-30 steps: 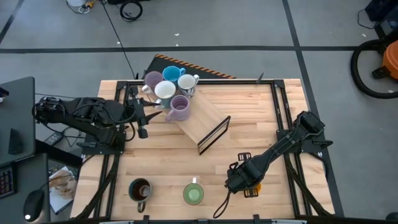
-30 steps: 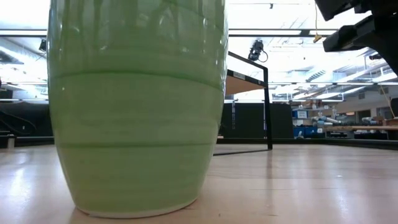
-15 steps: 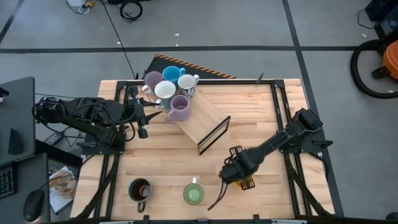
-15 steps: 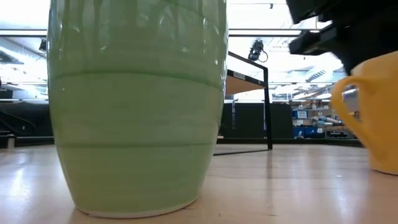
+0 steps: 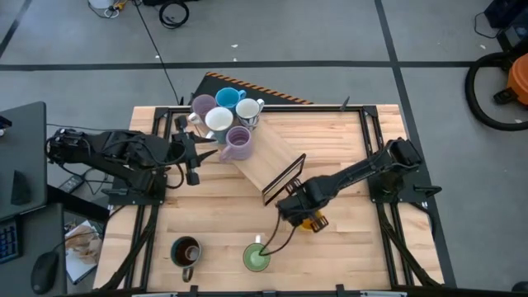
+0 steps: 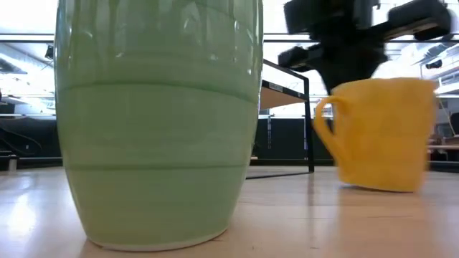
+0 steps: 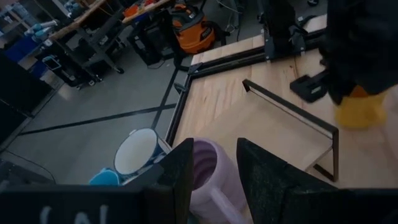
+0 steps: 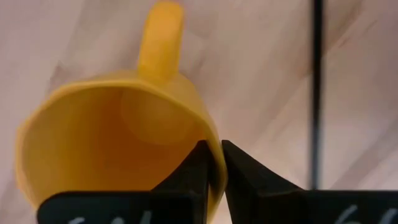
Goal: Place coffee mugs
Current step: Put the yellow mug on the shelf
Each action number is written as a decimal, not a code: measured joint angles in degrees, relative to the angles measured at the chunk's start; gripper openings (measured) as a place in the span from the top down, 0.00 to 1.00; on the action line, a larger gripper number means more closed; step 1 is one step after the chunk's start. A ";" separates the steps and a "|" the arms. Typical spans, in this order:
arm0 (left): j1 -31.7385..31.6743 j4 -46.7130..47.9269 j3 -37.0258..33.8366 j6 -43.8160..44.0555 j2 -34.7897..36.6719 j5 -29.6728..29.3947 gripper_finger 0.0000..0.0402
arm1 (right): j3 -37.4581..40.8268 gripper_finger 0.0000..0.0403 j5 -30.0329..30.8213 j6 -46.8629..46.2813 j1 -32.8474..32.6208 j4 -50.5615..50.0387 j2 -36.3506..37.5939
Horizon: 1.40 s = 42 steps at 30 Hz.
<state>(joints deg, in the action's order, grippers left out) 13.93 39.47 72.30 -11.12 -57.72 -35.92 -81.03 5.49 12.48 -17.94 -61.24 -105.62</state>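
Note:
An orange mug hangs under my right gripper, which is shut on it in the table's middle, right of the green mug. The green mug fills the low view and stands on its base. A dark brown mug stands at the near left. At the far left cluster two lilac mugs, two white ones and a blue one. My left gripper waits open just left of that cluster, touching nothing; the nearer lilac mug shows beyond its fingers. My right gripper pinches the orange mug's wall at the rim, about a quarter turn round from the handle, one finger inside and one outside. The fingers point down from above. The mug hangs slightly tilted, its base low over the table; whether it touches I cannot tell.
A slanting wooden board with a black wire frame lies between the mug cluster and my right gripper. Black rails run along the table's left and right sides. Bare wood lies at the near right of the table.
My right gripper has carried the orange mug from the near right toward the table's left, a little toward the far edge, rolling its wrist as it went. The mug has come into the low view and its handle now points toward the green mug.

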 joint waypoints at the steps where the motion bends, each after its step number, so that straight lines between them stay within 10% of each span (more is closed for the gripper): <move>1: -0.12 -0.27 0.04 -0.02 -0.34 -0.06 0.68 | -0.40 0.90 0.23 1.66 0.48 0.55 -0.02; 9: -0.63 -0.14 -0.01 -0.04 -1.61 -0.21 0.68 | -1.19 0.90 0.41 9.73 2.53 4.22 -0.05; 22: -0.63 -0.07 -0.01 -0.01 -1.65 -0.25 0.68 | -1.20 0.91 -15.35 -25.12 8.30 -3.42 -0.18; 42: -0.63 0.30 -0.01 1.12 -1.63 -0.27 0.68 | 17.66 0.92 -10.68 -43.40 4.76 -2.53 16.11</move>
<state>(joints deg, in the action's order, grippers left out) 13.30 39.77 72.29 -10.00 -59.35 -36.18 -63.37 -5.19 -30.92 -13.18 -63.77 -89.51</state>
